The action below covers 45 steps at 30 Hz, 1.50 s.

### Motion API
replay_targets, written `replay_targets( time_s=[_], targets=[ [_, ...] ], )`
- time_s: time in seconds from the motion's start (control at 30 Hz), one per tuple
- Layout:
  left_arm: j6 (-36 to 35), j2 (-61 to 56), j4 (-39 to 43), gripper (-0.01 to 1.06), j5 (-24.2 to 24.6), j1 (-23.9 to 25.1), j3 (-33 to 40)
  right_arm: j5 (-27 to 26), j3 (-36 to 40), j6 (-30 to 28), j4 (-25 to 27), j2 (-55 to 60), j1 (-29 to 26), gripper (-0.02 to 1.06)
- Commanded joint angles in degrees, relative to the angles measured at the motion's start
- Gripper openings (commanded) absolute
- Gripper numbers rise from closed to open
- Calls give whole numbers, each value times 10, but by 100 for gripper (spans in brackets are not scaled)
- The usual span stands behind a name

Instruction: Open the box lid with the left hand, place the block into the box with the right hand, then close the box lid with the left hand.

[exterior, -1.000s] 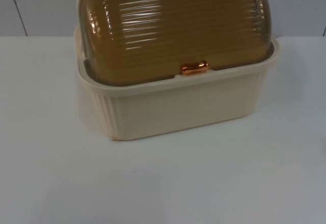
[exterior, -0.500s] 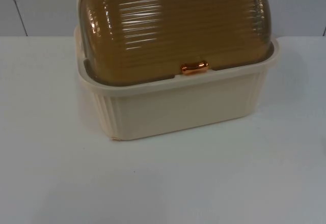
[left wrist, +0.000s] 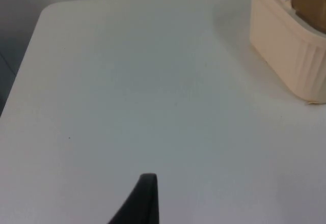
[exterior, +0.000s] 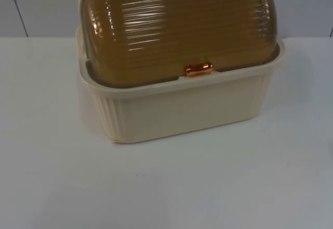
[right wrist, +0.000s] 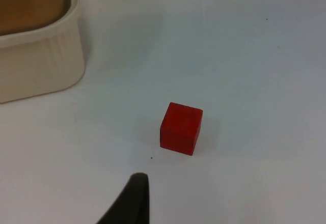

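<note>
A cream ribbed box [exterior: 182, 109] stands at the back middle of the table, and its amber ribbed dome lid [exterior: 177, 26] is down. A copper handle [exterior: 199, 69] sits at the lid's front edge. In the left wrist view my left gripper [left wrist: 144, 199] hovers over bare table, well to the side of the box's corner [left wrist: 285, 51]. A red block [right wrist: 181, 128] lies on the table in the right wrist view. My right gripper [right wrist: 133, 199] hangs a short way from the block, apart from it, with the box's corner [right wrist: 38, 66] off to the side.
The white table [exterior: 166, 187] spreads wide in front of the box. The grey partition wall [exterior: 41, 5] rises right behind the box. In the left wrist view the table's rounded edge [left wrist: 30, 40] runs past the bare stretch.
</note>
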Motion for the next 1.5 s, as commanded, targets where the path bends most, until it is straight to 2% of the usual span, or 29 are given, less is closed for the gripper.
replay_targets(
  time_s=[0.0, 0.27, 0.47, 0.63, 0.73, 0.8, 0.87, 1.03, 1.3, 1.47],
  targets=[
    [-4, -1, 3, 105, -6, -2, 1, -4, 1, 6, 2, -1, 3, 105],
    [-4, 16, 6, 105, -30, -2, -27, -7, -28, 17, 1, 25, 3, 105],
    [-5, 87, 37, 105, -88, -2, -80, -40, -96, 33, -6, 93, 3, 105],
    [-47, 178, 44, 105, -179, -2, -119, -87, -151, 34, -31, 187, 3, 105],
    [-48, 220, 44, 105, -195, -2, -136, -113, -167, 34, -38, 225, 3, 105],
    [-48, 270, 44, 105, -219, -2, -155, -151, -175, 43, -49, 267, 3, 105],
    [-50, 318, 44, 105, -226, -2, -180, -184, -186, 55, -51, 304, 3, 105],
    [-50, 410, 52, 105, -232, -2, -232, -217, -209, 55, -51, 370, 3, 105],
    [-48, 510, 52, 105, -274, -2, -250, -225, -227, 58, -50, 410, 3, 105],
    [-32, 567, 41, 105, -285, -2, -250, -228, -227, 66, -79, 417, 3, 105]
  ],
)
